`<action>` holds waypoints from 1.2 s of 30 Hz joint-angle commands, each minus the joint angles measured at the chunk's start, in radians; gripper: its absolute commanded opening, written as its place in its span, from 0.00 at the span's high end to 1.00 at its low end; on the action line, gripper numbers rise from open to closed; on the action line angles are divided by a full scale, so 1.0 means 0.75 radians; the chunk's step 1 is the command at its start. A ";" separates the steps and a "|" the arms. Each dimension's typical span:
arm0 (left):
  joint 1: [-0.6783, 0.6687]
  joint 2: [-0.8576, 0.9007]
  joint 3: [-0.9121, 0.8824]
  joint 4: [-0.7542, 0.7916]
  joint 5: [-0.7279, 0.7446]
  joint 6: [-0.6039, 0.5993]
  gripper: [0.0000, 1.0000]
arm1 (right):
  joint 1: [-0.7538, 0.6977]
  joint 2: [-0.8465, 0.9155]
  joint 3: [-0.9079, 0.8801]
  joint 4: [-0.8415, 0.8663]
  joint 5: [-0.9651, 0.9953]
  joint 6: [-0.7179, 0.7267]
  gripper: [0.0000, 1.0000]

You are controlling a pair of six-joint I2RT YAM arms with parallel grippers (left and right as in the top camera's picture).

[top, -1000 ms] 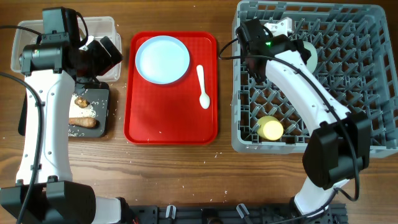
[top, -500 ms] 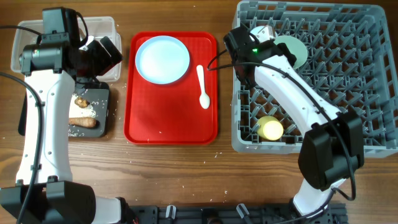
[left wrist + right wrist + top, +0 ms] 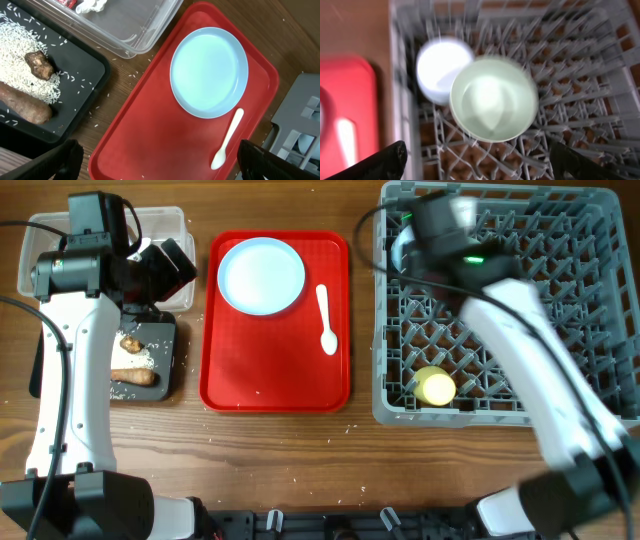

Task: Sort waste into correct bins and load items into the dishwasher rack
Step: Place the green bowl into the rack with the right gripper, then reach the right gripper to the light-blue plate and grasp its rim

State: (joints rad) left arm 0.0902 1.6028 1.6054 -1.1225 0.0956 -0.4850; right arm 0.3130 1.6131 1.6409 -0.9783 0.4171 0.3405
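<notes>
Overhead, cup [image 3: 436,386] in rack [image 3: 600,240]. Right wrist alone: white bowl [image 3: 436,65] beside larger bowl [image 3: 494,97]. Left wrist alone: napkin [image 3: 92,5] in tub [image 3: 145,30]. Left gripper [image 3: 159,157], right gripper [image 3: 477,160]: spread, empty.

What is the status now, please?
Left fingers open, empty. Right fingers open, empty, above rack. White bowl, pale bowl, yellow cup in rack; plate, spoon on red tray. Nothing blocking them.

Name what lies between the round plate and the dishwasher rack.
The white plastic spoon lies there, on the red tray beside the plate; the overhead view shows it clearly.
</notes>
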 commanded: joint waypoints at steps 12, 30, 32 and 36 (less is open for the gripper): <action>0.005 0.003 0.004 -0.001 0.006 -0.003 0.00 | -0.520 0.282 -0.018 -0.057 -0.732 0.143 0.40; 0.005 0.003 0.004 -0.001 0.006 -0.003 0.00 | -0.524 0.395 -0.014 -0.089 -0.650 0.140 0.95; 0.005 0.003 0.004 -0.001 0.006 -0.003 0.00 | -0.524 0.318 -0.012 -0.117 -0.591 0.140 0.96; 0.005 0.003 0.004 -0.001 0.006 -0.003 0.00 | -0.523 0.105 -0.011 -0.185 -0.393 0.213 0.96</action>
State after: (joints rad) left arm 0.0902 1.6028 1.6054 -1.1225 0.0956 -0.4850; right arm -0.0784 1.8511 1.6291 -1.0904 -0.0246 0.4561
